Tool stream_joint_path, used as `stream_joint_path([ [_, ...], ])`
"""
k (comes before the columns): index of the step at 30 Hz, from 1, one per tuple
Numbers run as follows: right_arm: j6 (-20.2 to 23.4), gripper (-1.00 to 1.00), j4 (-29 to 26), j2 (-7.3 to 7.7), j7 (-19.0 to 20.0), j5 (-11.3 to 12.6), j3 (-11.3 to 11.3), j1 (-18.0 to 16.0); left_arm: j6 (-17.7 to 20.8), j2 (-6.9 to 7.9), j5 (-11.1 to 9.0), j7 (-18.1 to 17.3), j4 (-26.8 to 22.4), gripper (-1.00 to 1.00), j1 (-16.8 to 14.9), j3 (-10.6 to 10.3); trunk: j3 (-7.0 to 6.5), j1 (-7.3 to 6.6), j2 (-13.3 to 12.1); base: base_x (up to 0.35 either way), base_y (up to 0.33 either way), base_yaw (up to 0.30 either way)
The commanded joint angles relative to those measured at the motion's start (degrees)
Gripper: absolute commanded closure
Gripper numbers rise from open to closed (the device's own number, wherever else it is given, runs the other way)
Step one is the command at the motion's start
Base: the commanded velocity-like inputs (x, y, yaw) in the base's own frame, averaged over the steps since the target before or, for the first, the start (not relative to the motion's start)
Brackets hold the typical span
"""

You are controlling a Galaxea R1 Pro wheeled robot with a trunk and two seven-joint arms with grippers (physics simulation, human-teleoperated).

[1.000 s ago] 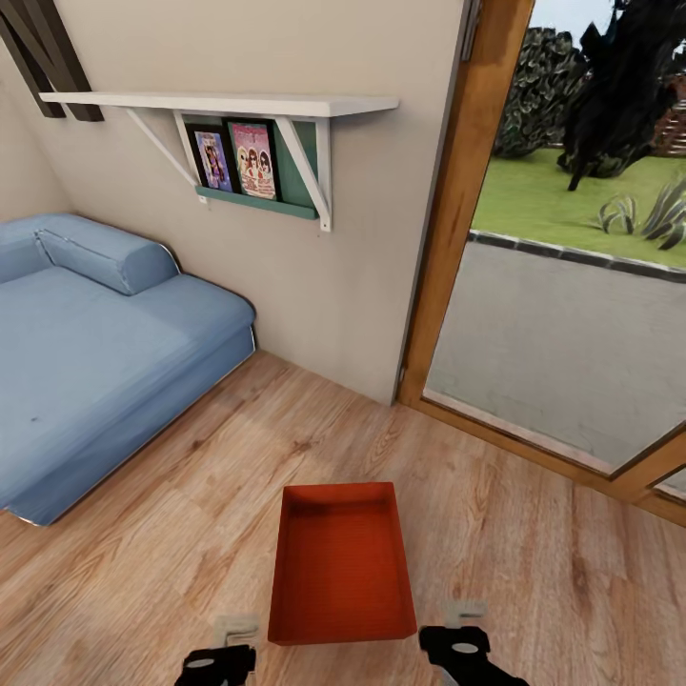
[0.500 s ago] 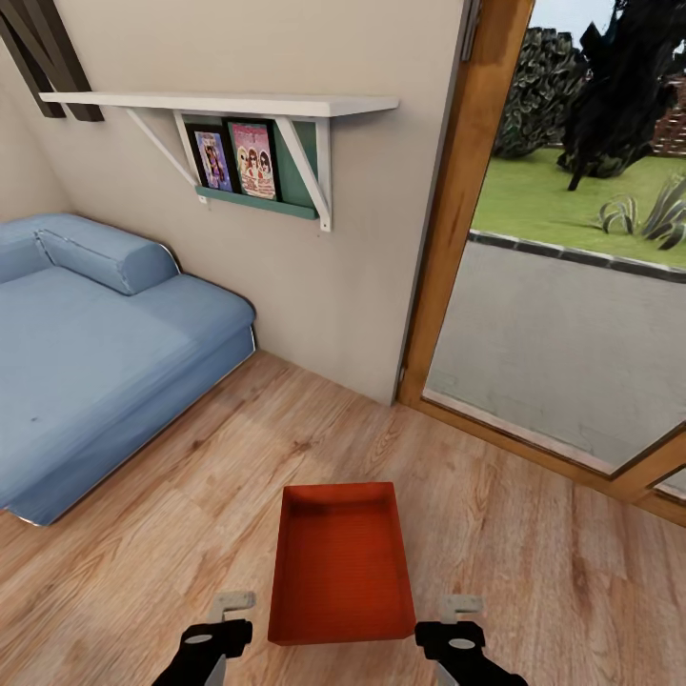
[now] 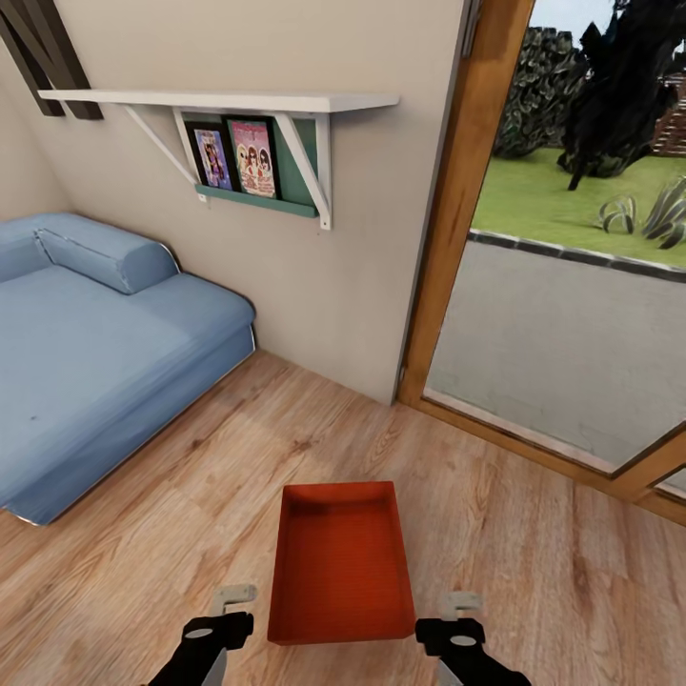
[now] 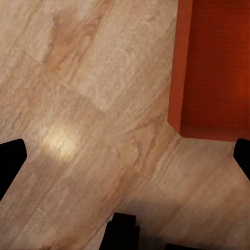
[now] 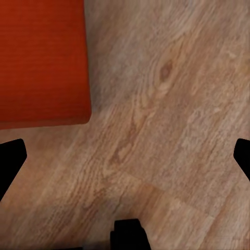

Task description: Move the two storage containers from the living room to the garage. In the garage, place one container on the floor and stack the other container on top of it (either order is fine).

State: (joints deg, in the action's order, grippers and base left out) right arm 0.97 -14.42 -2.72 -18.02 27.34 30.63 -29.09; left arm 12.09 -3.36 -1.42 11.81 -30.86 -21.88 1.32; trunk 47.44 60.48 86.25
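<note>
Storage container (image 3: 341, 562) sits on wood-plank floor (image 3: 534, 534) near sofa (image 3: 86, 362), between left gripper (image 3: 233, 610) and right gripper (image 3: 457, 613); both spread wide, holding nothing, just beside its walls

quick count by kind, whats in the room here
orange bin: 1
blue sofa: 1
wall shelf: 1
framed pictures: 2
glass door: 1
grippers: 2, left, right
total: 8

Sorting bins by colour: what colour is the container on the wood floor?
Orange-red, plain; the storage container shows best in the head view.
</note>
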Motion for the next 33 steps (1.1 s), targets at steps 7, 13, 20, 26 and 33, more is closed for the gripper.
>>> stream_joint_path([
  [7, 0.9, -1.00, -0.3, -0.43, -0.4, 0.4, 0.5, 0.0, 0.2, 0.17, -0.2, -0.4, 0.0, -1.00, 0.0, 0.3, 1.30, 1.54, 2.8, 0.000, 0.000, 0.000],
  [13, 0.9, -1.00, -0.3, -0.41, -0.3, 0.3, 0.5, 0.0, 0.3, 0.19, -0.2, -0.4, 0.0, -1.00, 0.0, 0.3, 2.38, 2.86, 5.2, 0.000, 0.000, 0.000],
  [20, 0.8, -1.00, -0.3, -0.24, -0.3, 0.3, 0.5, -0.1, 0.4, 0.11, -0.2, -0.4, -1.4, -1.00, 0.0, 0.3, 3.64, 4.40, 8.1, 0.000, 0.000, 0.000],
  [26, 0.3, -1.00, -0.3, 0.05, -0.4, 0.3, 0.5, -0.1, 0.4, -0.02, 0.0, -0.5, -2.3, -1.00, 0.0, 0.2, 4.71, 5.71, 10.5, 0.000, 0.000, 0.000],
  [33, 0.7, -1.00, -4.3, 0.41, -1.1, 0.2, 0.5, -2.6, 3.9, -0.20, 0.0, -0.6, -5.1, -1.00, 0.0, 0.1, 5.97, 7.25, 13.3, 0.000, 0.000, 0.000],
])
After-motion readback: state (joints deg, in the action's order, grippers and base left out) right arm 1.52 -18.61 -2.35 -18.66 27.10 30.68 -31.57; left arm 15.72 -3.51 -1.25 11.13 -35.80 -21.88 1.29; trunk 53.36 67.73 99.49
